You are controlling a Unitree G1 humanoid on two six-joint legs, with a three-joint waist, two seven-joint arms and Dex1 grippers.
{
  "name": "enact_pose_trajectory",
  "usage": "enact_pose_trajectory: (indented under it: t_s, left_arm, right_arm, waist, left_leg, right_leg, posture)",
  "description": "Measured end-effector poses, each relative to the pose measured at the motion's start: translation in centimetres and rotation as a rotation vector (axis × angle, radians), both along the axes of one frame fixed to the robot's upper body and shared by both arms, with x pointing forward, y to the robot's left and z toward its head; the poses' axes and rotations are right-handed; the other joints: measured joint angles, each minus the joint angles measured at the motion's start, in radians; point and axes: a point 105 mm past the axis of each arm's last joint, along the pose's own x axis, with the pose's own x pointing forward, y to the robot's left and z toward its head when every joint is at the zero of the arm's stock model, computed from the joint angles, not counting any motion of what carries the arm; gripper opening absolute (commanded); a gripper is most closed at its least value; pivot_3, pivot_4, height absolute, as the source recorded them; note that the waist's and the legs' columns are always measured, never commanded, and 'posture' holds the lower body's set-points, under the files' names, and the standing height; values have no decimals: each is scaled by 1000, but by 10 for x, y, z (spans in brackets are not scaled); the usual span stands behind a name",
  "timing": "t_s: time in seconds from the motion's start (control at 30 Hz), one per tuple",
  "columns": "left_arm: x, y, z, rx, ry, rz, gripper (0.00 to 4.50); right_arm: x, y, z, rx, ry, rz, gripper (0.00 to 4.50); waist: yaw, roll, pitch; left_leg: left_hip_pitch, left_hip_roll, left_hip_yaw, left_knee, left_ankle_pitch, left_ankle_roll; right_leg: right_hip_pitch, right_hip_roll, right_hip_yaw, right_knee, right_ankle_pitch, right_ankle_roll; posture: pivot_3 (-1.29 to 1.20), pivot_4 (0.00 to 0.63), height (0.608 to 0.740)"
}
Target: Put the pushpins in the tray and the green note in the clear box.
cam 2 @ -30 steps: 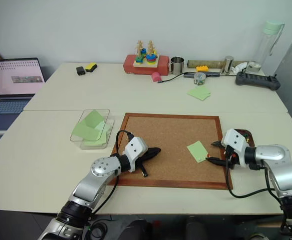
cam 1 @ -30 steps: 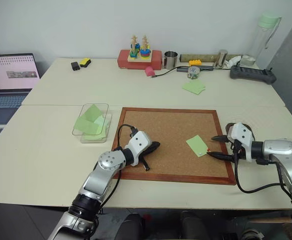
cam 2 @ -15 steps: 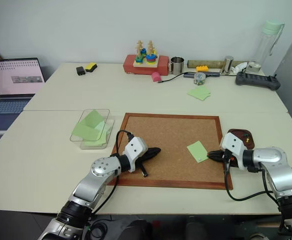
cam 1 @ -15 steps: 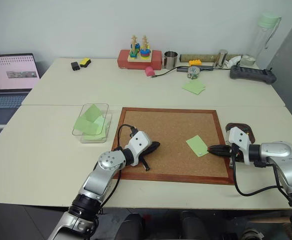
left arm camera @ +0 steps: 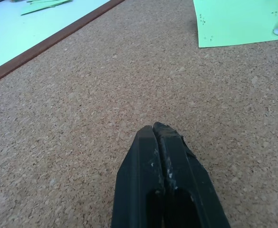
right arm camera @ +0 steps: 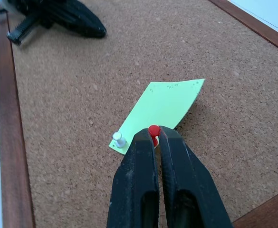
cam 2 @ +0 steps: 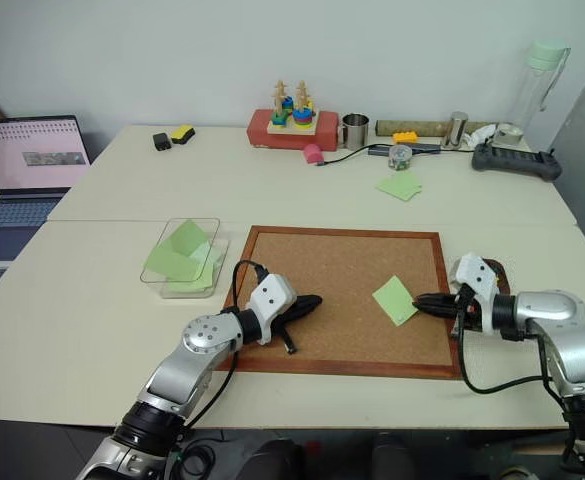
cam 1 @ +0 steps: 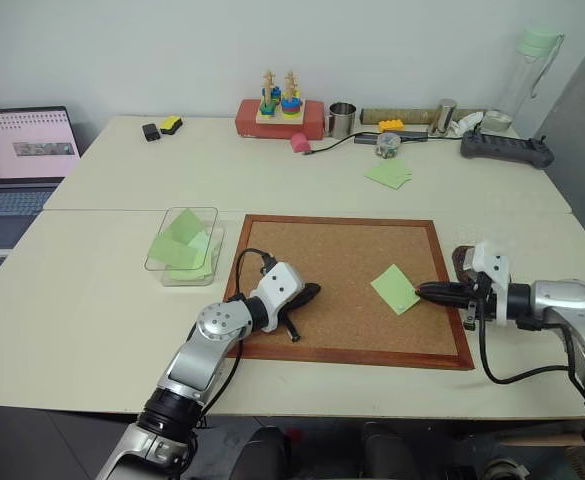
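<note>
A: Item one, the right claw?
B: Pressed together on the red pin, whose head shows between the fingertips. It sits at the near corner of the green note, over the cork board by its right frame.

A: Item two, the note?
B: One thin green sheet, lying on the cork directly ahead of the right claw. A second pin, pale-headed in the wrist view, stands in the note's corner just beside the fingertips.

A: Item three, the left claw?
B: Pressed together, nothing between the fingers, tips low over bare cork near the board's left side. The note lies well ahead of it, across the board.

A: Item four, the tray?
B: Dark brown, on the table just behind the right claw, outside the board's right frame.

A: Item five, the clear box?
B: On the table beyond the left claw, off the board's left edge, with green sheets in it.
</note>
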Motion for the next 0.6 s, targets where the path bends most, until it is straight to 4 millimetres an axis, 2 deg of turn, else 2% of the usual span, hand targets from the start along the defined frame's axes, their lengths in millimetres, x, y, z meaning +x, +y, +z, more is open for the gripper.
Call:
enact_pose_trajectory:
  t_s: [0.23, 0.33, 0.4, 0.5, 0.6]
  left_arm:
    - [-1, 0, -2, 2, 5, 2, 0]
    - [-2, 0, -2, 2, 5, 1, 0]
    - [-2, 0, -2, 2, 5, 2, 0]
    - [-2, 0, -2, 1, 5, 3, 0]
    - [-2, 1, -3, 2, 6, 4, 0]
  right_arm:
    - [2, -1, 14, 71, 15, -33, 63]
    - [5, -8, 18, 75, 8, -71, 63]
    - [10, -23, 23, 56, 11, -128, 63]
    - [20, -57, 34, 8, -5, -260, 63]
    - [27, -87, 31, -56, 8, -377, 63]
  waist:
    - [0, 0, 0]
    - [0, 0, 0]
    - [0, 0, 0]
    - [0, 0, 0]
    - [0, 0, 0]
  left_leg:
    - [0, 0, 0, 0, 0, 0]
    - [0, 0, 0, 0, 0, 0]
    - [0, 0, 1, 0, 0, 0]
    - [0, 0, 1, 0, 0, 0]
    - [0, 0, 1, -1, 0, 0]
  right_leg:
    - [0, 0, 0, 0, 0, 0]
    - [0, 0, 0, 0, 0, 0]
    - [0, 0, 0, -1, 0, 0]
    - [0, 0, 0, -1, 0, 0]
    - [0, 0, 0, -1, 0, 0]
  posture:
    - [0, 150, 740]
    - [0, 150, 740]
    - [0, 150, 740]
    - [0, 150, 740]
    - [0, 150, 740]
